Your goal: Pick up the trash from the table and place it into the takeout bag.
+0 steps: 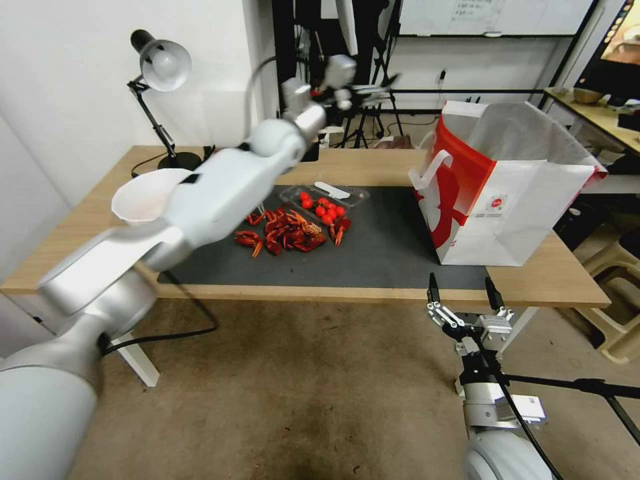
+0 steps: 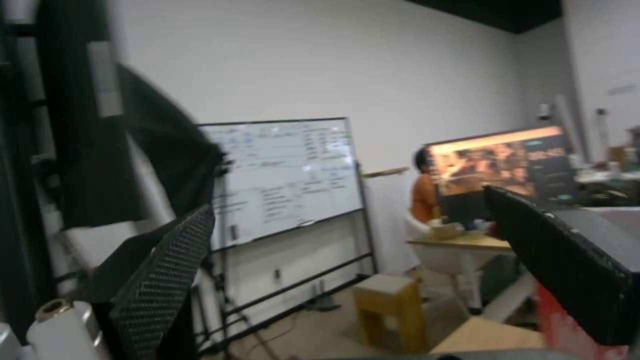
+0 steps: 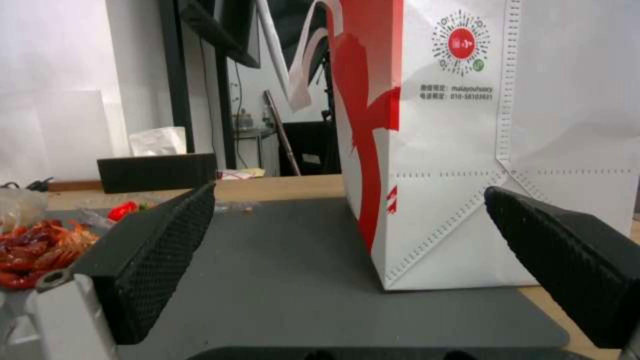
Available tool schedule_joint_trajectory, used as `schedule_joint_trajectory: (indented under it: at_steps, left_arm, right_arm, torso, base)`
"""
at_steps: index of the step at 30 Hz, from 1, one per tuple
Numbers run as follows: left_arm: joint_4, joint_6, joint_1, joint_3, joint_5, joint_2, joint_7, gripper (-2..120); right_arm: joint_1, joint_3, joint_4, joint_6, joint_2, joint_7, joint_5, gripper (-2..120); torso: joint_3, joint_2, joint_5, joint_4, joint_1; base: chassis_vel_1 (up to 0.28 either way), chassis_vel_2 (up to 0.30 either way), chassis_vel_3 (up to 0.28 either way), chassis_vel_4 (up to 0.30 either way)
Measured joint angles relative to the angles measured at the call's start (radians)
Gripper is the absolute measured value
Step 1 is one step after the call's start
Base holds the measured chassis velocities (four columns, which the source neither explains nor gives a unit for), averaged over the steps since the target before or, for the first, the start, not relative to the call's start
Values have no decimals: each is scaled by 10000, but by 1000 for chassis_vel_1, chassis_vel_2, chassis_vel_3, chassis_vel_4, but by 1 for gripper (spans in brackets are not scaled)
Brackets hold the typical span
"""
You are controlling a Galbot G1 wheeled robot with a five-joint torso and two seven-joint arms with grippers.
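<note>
The takeout bag (image 1: 517,200) stands upright and open at the right end of the table (image 1: 373,167), white with red side panels (image 3: 433,150). On the dark grey mat (image 1: 387,247) lie a pile of red crayfish shells (image 1: 287,233) and a clear plastic tray of cherry tomatoes (image 1: 325,201). A round white bowl (image 1: 140,195) sits at the table's left, partly behind my left arm. My left gripper (image 1: 343,80) is raised high over the table's far edge, open and holding nothing (image 2: 348,200). At the front edge, my right gripper (image 1: 465,293) is open, facing the bag (image 3: 350,190).
A desk lamp (image 1: 160,67) stands at the table's back left corner, its cable trailing on the tabletop. Tripods and a whiteboard (image 2: 287,175) fill the room behind. Another desk and stools (image 1: 620,293) stand to the right of the bag.
</note>
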Motion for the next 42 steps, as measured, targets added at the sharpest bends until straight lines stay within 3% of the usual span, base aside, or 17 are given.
schedule_joint_trajectory:
  at_steps: [3, 4, 7, 10, 11, 16, 26, 28, 36, 42]
  left_arm:
    - [-843, 244, 679, -981, -198, 1291, -273, 100]
    - [-843, 244, 679, -981, -198, 1291, -273, 100]
    - [-1624, 502, 1351, -1922, -274, 2170, -602, 100]
    - [-2085, 654, 1828, -2447, -328, 2550, -838, 100]
    - [-2453, 722, 2303, -2884, -335, 2831, -945, 100]
    - [-3438, 924, 3642, -3950, -285, 3347, -1259, 100]
    - [-5196, 1012, 6405, -5772, 318, 3625, -2271, 100]
    - [-5854, 1101, 7369, -6415, 554, 3510, -2593, 100]
    - [-7428, 1396, 9803, -7834, 1181, 3228, -2985, 100]
    - [-8088, 1401, 11078, -8627, 1422, 3087, -3026, 100]
  right_arm:
    - [-38, -50, -14, -14, 46, 5, -81, 100]
    - [-38, -50, -14, -14, 46, 5, -81, 100]
    - [-48, -106, -10, -57, 87, 5, -166, 100]
    - [-33, -150, -13, -84, 121, 20, -214, 100]
    - [-26, -174, -37, -111, 144, 55, -264, 100]
    - [-22, -170, -94, -174, 120, 92, -286, 100]
    - [99, -160, -250, -294, 102, 155, -336, 100]
    - [147, -173, -262, -328, 132, 176, -340, 100]
    - [240, -211, -264, -393, 87, 186, -337, 100]
    - [312, -286, -276, -409, 41, 186, -317, 100]
  torso:
    - [0, 0, 3, 1, 0]
    - [0, 0, 3, 1, 0]
    - [-1, 0, 2, 12, -1]
    - [-1, 1, 3, 7, -2]
    - [0, 0, 7, -5, 0]
    - [-1, 1, 6, 2, -1]
    - [0, 0, 8, 2, 0]
    - [0, 1, 9, -1, 1]
    - [-1, 1, 7, 1, 0]
    - [-1, 1, 9, 4, 0]
  base:
    - [0, 0, 0, 0]
    - [0, 0, 0, 0]
    - [0, 0, 0, 0]
    - [0, 0, 0, 0]
    - [0, 0, 0, 0]
    - [0, 0, 0, 0]
    - [0, 0, 0, 0]
    - [0, 0, 0, 0]
    - [0, 0, 0, 0]
    - [0, 0, 0, 0]
